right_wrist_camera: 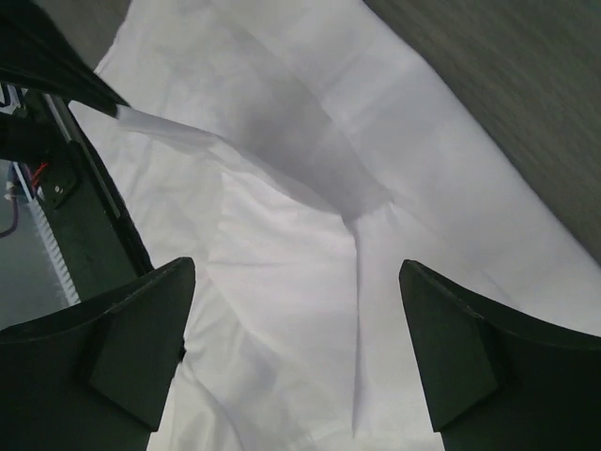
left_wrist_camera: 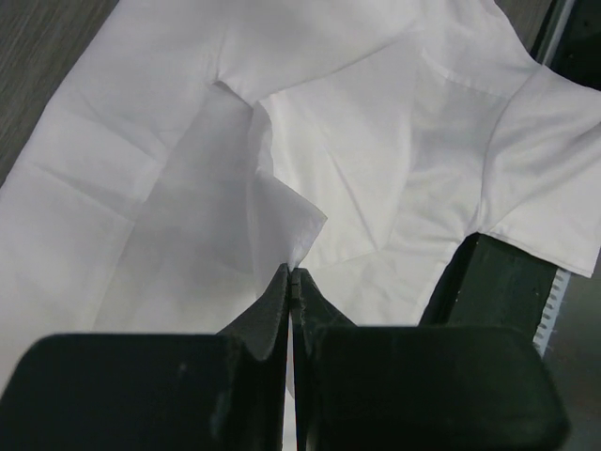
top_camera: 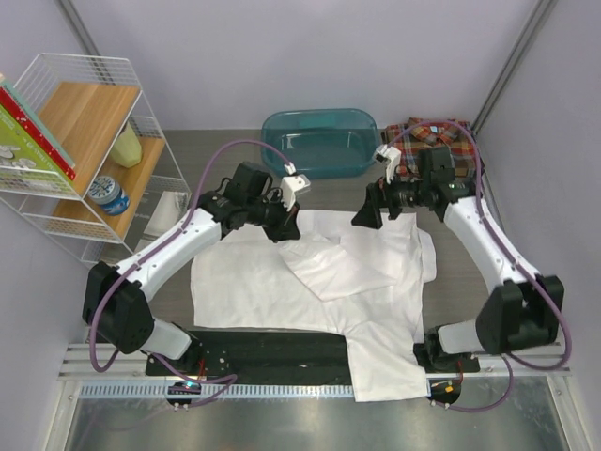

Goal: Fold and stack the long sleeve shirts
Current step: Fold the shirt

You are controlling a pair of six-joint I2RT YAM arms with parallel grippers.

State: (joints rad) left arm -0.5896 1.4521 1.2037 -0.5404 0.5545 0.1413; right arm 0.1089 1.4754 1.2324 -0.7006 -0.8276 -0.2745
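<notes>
The white long sleeve shirt (top_camera: 310, 282) lies spread on the table, one part hanging over the front edge and a folded flap near its middle. My left gripper (top_camera: 285, 228) is at its far edge, shut on a pinch of white cloth (left_wrist_camera: 299, 235) in the left wrist view. My right gripper (top_camera: 366, 216) is open above the shirt's far right part, fingers (right_wrist_camera: 141, 329) wide apart over bare white cloth (right_wrist_camera: 300, 282). The plaid shirt (top_camera: 427, 136) lies folded at the back right, partly behind the right arm.
A teal plastic tub (top_camera: 319, 141) stands at the back centre. A white wire shelf (top_camera: 80, 141) with books, a bottle and a tin stands at the left. A black rail (top_camera: 272, 348) runs along the near edge.
</notes>
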